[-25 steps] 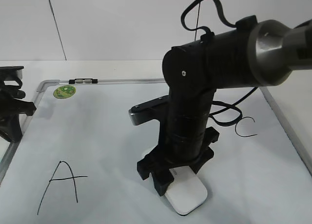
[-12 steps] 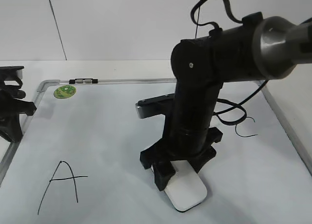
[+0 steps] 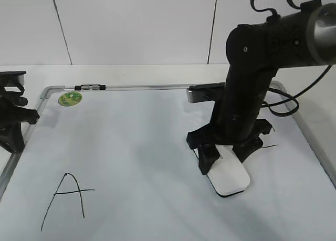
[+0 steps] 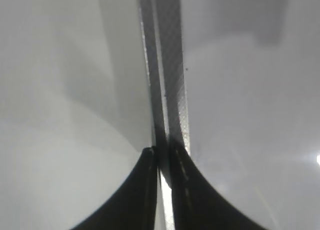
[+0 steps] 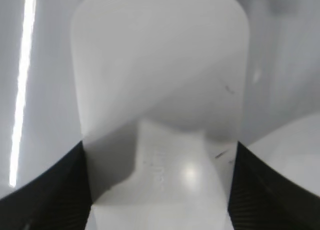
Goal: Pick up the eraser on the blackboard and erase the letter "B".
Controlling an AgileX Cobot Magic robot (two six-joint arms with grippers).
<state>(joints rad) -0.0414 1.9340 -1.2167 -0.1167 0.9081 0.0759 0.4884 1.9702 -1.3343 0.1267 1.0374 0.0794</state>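
Note:
The white eraser (image 3: 229, 179) lies flat on the white blackboard (image 3: 131, 136), right of middle. My right gripper (image 3: 224, 157) is shut on the eraser, one black finger on each long side. In the right wrist view the eraser (image 5: 160, 79) fills the frame between the fingers (image 5: 50, 195) of the right gripper (image 5: 160, 190). No letter "B" shows anywhere on the board. My left gripper (image 3: 13, 120) rests at the board's left edge; in the left wrist view (image 4: 162, 160) its jaws are together over the grey frame (image 4: 167, 64).
A black letter A (image 3: 67, 199) is at the board's front left. A green sticker (image 3: 69, 98) sits at the back left corner. A short black stroke (image 3: 270, 145) of another letter shows beside the right arm. The right arm (image 3: 247, 88) stands over the board's right half.
My right arm has slid the eraser to the right and slightly back across the board. It now covers most of the letter C. The left arm has not moved.

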